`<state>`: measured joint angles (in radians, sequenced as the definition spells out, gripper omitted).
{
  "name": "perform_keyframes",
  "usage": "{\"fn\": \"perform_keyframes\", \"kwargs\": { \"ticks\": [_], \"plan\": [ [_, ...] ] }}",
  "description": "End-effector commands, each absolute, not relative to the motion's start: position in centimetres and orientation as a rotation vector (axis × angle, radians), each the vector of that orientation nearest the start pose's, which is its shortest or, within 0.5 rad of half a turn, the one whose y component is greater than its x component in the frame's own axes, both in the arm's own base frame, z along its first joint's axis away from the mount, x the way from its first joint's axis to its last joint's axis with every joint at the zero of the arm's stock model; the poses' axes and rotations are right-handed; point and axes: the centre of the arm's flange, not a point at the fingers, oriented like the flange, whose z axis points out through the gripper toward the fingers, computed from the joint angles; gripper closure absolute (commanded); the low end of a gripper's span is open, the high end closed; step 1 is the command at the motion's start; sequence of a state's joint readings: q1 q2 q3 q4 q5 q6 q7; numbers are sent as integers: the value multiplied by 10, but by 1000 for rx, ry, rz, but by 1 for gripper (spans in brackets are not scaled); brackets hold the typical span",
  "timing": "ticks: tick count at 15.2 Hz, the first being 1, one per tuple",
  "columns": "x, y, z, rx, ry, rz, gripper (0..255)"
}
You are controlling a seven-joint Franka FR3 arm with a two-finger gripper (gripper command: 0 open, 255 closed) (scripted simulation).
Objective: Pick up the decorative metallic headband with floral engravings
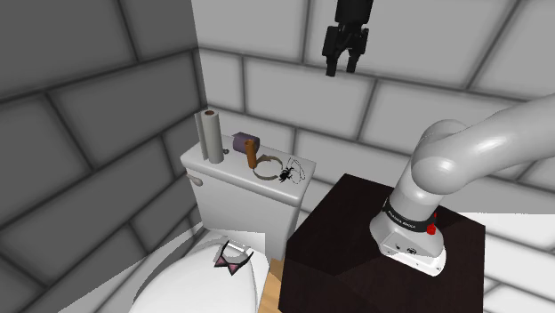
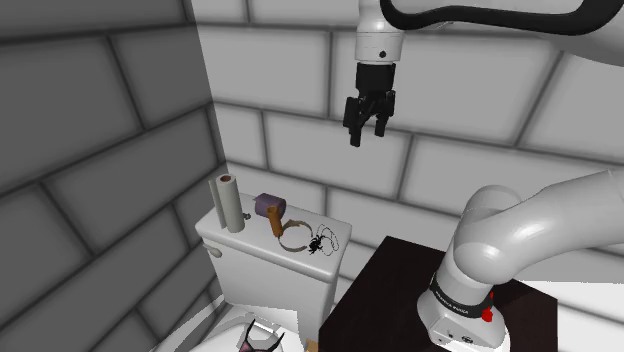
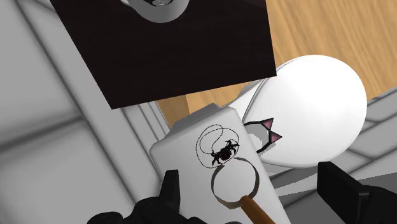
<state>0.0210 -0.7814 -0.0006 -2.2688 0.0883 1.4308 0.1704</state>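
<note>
The jaws hung spread wide, high above the white toilet tank [image 1: 240,203], on whose lid the metallic headband [image 1: 265,172] lay flat as an open ring, between a purple hair dryer [image 1: 243,143] with an orange handle and a black spider necklace [image 1: 289,172].

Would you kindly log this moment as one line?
gripper: open, high above tank | headband: on tank, untouched | grasp: not yet

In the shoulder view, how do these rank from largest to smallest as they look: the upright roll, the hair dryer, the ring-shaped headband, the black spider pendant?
1. upright roll
2. hair dryer and ring-shaped headband: these two look about alike
3. spider pendant
</note>
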Motion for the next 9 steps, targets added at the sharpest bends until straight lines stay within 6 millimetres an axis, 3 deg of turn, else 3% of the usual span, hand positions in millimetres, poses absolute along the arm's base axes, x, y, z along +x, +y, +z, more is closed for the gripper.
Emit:
{"fn": "perform_keyframes", "kwargs": {
  "ticks": [1,9],
  "plan": [
    [293,16,618,-3050,214,99,0],
    [349,28,527,-3092,233,134,0]
  ]
}}
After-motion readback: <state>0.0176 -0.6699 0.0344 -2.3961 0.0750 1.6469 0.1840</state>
